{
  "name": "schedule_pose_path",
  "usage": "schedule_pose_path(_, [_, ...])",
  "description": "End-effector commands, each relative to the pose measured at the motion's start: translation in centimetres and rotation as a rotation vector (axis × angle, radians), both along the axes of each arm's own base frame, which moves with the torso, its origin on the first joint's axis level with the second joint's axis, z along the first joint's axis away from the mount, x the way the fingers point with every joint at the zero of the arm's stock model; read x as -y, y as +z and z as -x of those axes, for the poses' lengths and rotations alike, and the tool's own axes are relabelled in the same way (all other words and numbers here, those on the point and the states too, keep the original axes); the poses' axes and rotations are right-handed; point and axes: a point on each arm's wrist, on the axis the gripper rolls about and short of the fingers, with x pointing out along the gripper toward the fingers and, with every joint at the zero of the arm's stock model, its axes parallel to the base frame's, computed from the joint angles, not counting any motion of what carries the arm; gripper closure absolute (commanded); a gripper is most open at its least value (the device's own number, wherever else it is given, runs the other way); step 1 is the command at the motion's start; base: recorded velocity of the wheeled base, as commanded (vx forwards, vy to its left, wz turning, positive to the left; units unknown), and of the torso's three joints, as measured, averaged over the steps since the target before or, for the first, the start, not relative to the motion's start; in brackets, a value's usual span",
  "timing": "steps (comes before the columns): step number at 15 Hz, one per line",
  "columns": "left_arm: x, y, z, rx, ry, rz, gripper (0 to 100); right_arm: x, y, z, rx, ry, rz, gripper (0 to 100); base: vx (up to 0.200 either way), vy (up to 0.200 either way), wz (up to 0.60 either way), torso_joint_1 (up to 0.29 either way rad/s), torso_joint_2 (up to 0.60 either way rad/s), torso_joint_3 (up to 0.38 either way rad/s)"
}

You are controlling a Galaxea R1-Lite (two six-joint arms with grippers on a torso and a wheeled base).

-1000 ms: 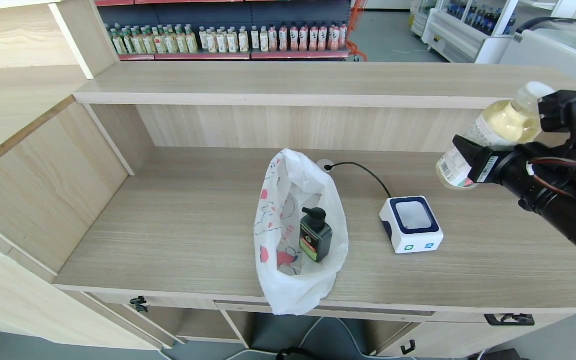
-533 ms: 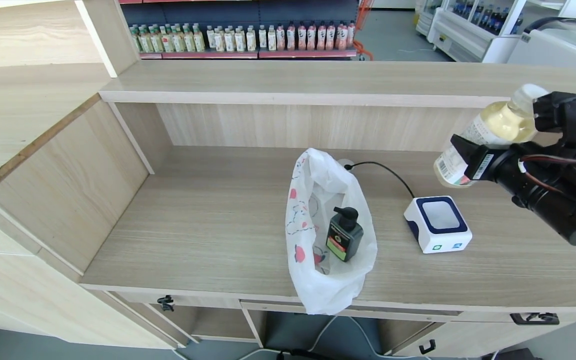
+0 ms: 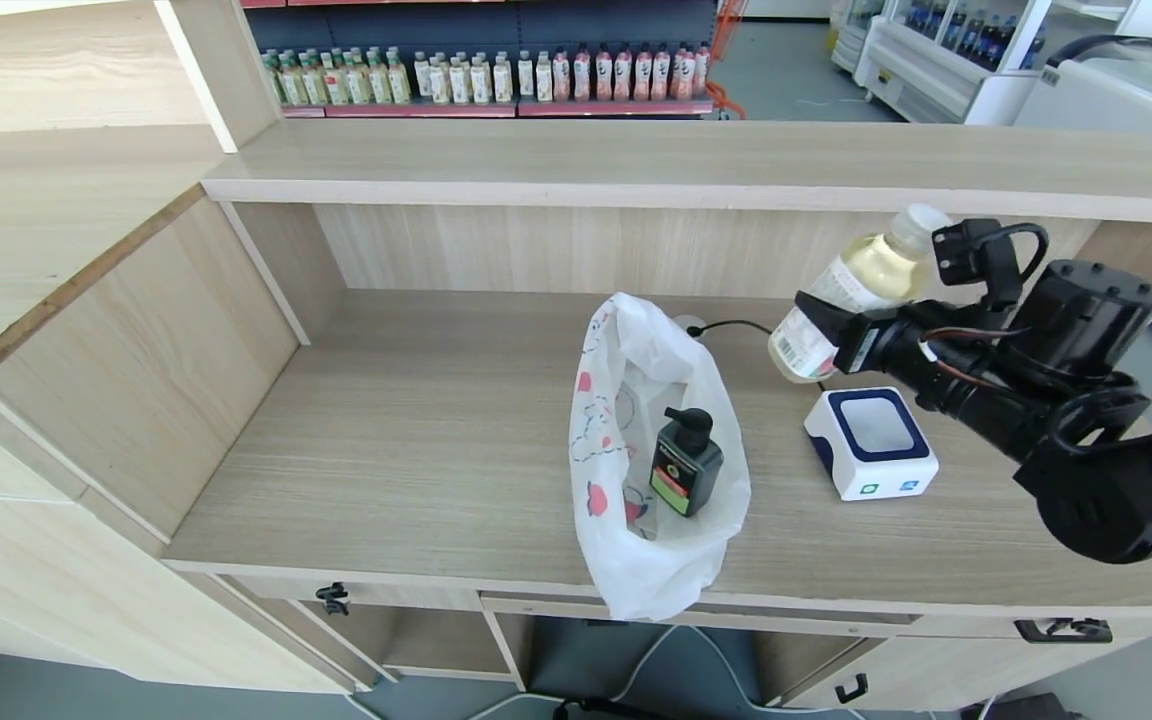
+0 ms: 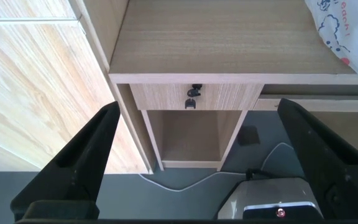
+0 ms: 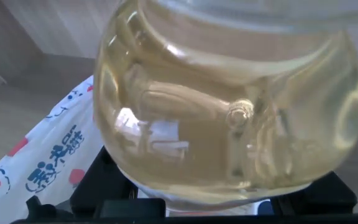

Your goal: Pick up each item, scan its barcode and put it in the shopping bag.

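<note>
My right gripper (image 3: 829, 325) is shut on a clear bottle of pale yellow drink (image 3: 848, 290) with a white cap. The bottle hangs tilted above the counter, its base just behind the white and blue barcode scanner (image 3: 871, 441). The right wrist view looks along the bottle (image 5: 229, 99) from close up. A white shopping bag (image 3: 636, 540) with red and blue prints lies open at the counter's front, and a dark pump bottle (image 3: 684, 466) stands in it. My left gripper (image 4: 197, 168) is open, low in front of the counter, holding nothing.
A black cable (image 3: 736, 325) runs from the scanner to the counter's back. A raised wooden ledge (image 3: 636, 160) borders the back, a side wall (image 3: 186, 340) the left. Below the front edge is a drawer with a key (image 4: 193, 96). A corner of the bag (image 4: 340, 31) overhangs.
The head camera swung left at first. Since then my right arm has carried the bottle left and down, from beyond the scanner's right side to just behind it.
</note>
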Motion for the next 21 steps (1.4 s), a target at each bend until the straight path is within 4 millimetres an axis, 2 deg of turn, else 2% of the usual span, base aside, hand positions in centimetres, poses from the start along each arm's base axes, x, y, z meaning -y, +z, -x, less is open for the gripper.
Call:
schedule_pose_path(1, [0.0, 0.0, 0.0, 0.001, -0.001, -0.001, 0, -1.3, -3.1, -1.6, -0.057, 0.072, 0.022, 100, 0.000, 0.000, 0.00, 0.000, 0.00, 0.000])
schedule_pose_path(6, [0.0, 0.0, 0.0, 0.001, -0.001, -0.001, 0, -2.8, -5.0, -2.4, -0.073, 0.149, 0.037, 100, 0.000, 0.000, 0.00, 0.000, 0.00, 0.000])
schedule_pose_path(14, [0.0, 0.0, 0.0, 0.001, -0.001, -0.001, 0, -3.8, -6.8, -3.9, -0.031, 0.232, 0.112, 100, 0.000, 0.000, 0.00, 0.000, 0.00, 0.000])
schedule_pose_path(21, [0.0, 0.0, 0.0, 0.000, -0.001, 0.000, 0, -6.2, -8.2, -4.8, 0.008, 0.292, 0.139, 100, 0.000, 0.000, 0.00, 0.000, 0.00, 0.000])
